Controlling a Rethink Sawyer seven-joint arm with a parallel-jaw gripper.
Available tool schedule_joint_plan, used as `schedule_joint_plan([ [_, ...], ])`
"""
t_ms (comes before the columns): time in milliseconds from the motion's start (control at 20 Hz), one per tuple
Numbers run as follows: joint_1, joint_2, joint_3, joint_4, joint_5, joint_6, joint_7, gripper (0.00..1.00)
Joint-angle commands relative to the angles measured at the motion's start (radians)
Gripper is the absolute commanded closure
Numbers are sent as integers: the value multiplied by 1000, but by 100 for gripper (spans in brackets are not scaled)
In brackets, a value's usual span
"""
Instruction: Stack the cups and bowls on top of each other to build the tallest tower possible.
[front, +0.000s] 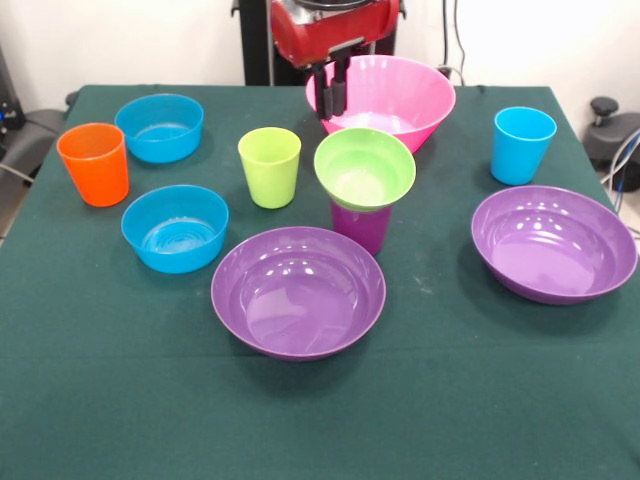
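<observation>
The purple cup (360, 226) stands near the table's middle with the small green bowl (365, 168) sitting on it, tilted slightly toward the camera. My gripper (335, 92) hangs above and behind it, in front of the big pink bowl (400, 96), closed and empty. One wide purple bowl (298, 292) lies in front of the cup, the other (553, 243) at the right. Two blue bowls (160, 127) (175, 228) sit at the left. The orange cup (93, 163), lime green cup (269, 166) and light blue cup (523, 145) stand upright and apart.
The dark green tablecloth (320, 420) covers the table. The robot's black pedestal (258, 40) stands at the far edge. Cables and dark gear lie off the table at the right (615, 135).
</observation>
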Motion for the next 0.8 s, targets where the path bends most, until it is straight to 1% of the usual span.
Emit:
schedule_joint_plan([
  [50,-29,83,30,-98,-80,73,-428,100],
  [200,-42,112,36,-140,-90,95,-498,100],
  [400,-44,139,35,-189,-96,118,-565,100],
  [700,-42,162,21,-231,-91,129,-634,100],
  [800,-41,155,17,-223,-83,127,-637,100],
])
